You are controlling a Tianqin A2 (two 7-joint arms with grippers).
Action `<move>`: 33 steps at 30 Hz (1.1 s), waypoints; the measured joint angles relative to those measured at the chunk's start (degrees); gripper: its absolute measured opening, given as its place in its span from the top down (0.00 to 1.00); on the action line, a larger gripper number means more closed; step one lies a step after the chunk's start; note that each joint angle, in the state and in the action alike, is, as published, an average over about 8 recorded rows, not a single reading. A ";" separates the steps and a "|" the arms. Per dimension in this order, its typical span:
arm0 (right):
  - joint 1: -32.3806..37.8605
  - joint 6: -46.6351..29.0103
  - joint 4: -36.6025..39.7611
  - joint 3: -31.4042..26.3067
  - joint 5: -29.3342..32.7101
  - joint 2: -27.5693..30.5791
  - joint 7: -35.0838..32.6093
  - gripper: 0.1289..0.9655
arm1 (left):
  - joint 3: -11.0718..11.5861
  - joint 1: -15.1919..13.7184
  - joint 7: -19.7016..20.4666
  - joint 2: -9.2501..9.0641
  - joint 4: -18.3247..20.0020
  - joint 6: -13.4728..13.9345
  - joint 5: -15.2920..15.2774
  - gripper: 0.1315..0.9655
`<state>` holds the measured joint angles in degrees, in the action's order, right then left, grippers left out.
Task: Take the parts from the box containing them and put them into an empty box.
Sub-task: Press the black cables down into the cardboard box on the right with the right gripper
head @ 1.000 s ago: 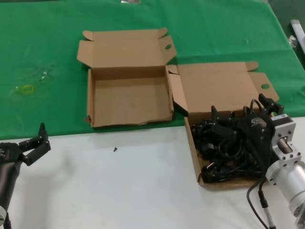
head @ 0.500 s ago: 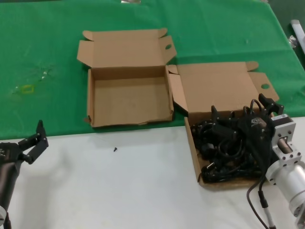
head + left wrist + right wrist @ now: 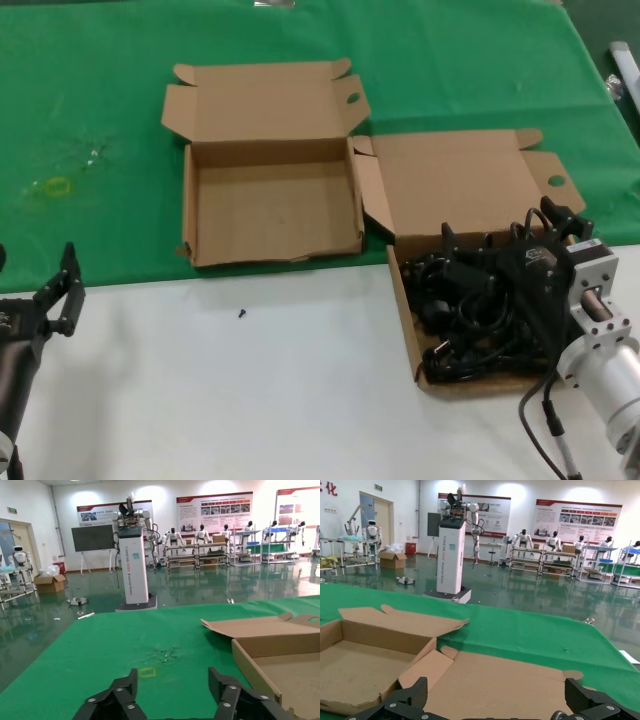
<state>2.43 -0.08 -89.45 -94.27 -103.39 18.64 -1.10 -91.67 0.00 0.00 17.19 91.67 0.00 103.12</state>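
The box holding the parts (image 3: pixel 408 320) stands at the right, lid open behind it, filled with tangled black power cords (image 3: pixel 462 312). The empty box (image 3: pixel 270 205) stands open left of it on the green cloth; its front wall is ragged. My right gripper (image 3: pixel 500 222) is open and hangs over the far part of the cord pile, its fingers spread wide. In the right wrist view the right gripper (image 3: pixel 497 694) faces the open lid (image 3: pixel 510 677), with the empty box (image 3: pixel 360 660) beside it. My left gripper (image 3: pixel 62 290) is open and empty at the table's left edge; in its wrist view (image 3: pixel 172 682) it faces green cloth.
A small black screw (image 3: pixel 241 313) lies on the white table in front of the empty box. A yellow mark (image 3: pixel 57 186) sits on the green cloth at the far left. A white object (image 3: pixel 622 60) lies at the right edge.
My left gripper has begun to close. The right gripper and both boxes have hardly moved.
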 joint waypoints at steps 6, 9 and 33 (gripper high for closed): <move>0.41 2.05 -0.94 -3.85 -2.62 4.49 0.62 0.00 | 0.00 0.00 0.00 0.00 0.00 0.00 0.00 0.58; 0.85 3.14 -1.77 -6.50 -4.82 8.22 0.88 0.00 | 0.00 0.00 0.00 0.00 0.00 0.00 0.00 0.64; 12.01 -29.02 -3.66 -6.09 -10.23 38.09 -2.07 0.00 | 0.00 0.00 0.03 0.00 0.00 0.00 -0.02 0.97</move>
<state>14.45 -29.10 -93.11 -100.35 -113.61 56.72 -3.17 -91.68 0.00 0.03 17.19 91.67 0.00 103.10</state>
